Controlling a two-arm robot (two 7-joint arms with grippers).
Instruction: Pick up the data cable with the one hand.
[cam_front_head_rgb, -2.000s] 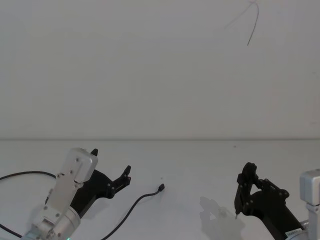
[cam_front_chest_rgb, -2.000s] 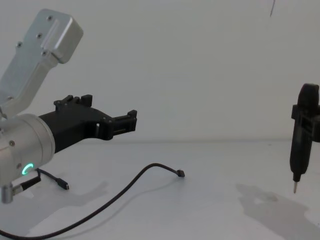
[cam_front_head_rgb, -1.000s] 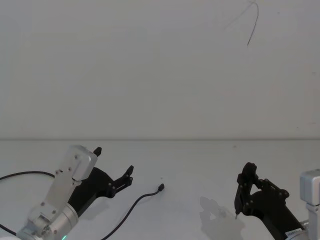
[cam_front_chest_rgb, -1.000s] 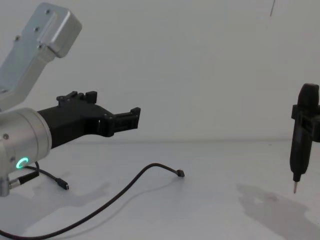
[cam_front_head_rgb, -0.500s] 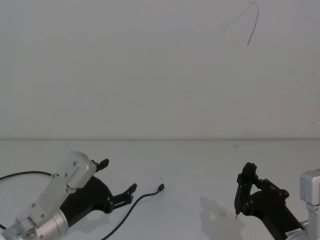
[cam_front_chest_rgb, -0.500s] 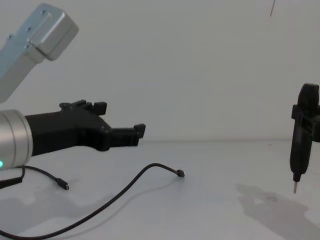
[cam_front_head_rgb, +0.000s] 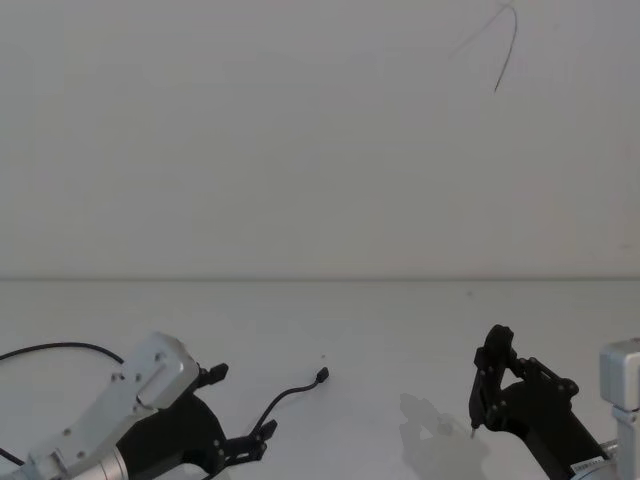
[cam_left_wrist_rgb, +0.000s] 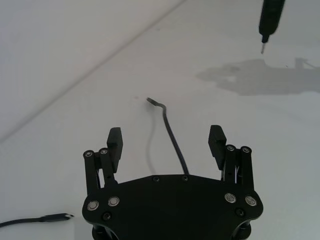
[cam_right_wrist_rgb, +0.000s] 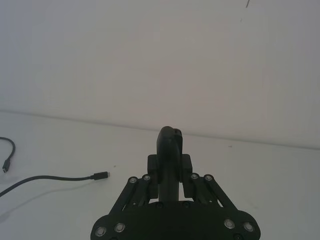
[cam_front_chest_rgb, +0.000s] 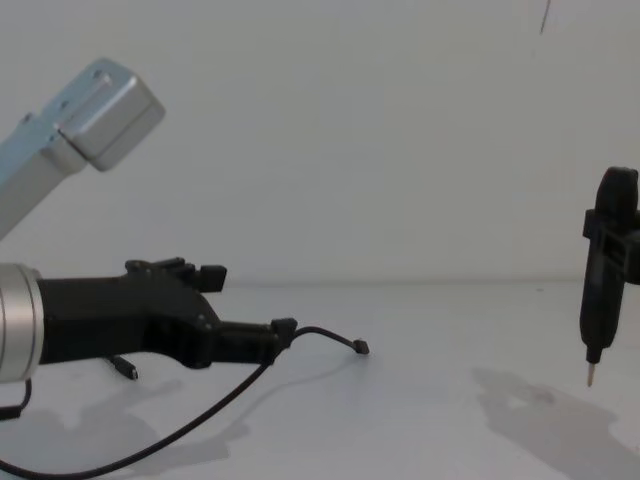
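Splayed left hand (cam_left_wrist_rgb: 166, 136) astride data cable (cam_left_wrist_rgb: 161, 106)

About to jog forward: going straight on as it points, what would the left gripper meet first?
Most likely the data cable, which runs ahead between the open fingers of the left gripper. Its height above the table is unclear, so it might pass just over. The right gripper is parked.

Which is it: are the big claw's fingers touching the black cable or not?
Apart. The left wrist view shows the data cable running between the left claw's wide-open fingers, with bare table on both sides of it.
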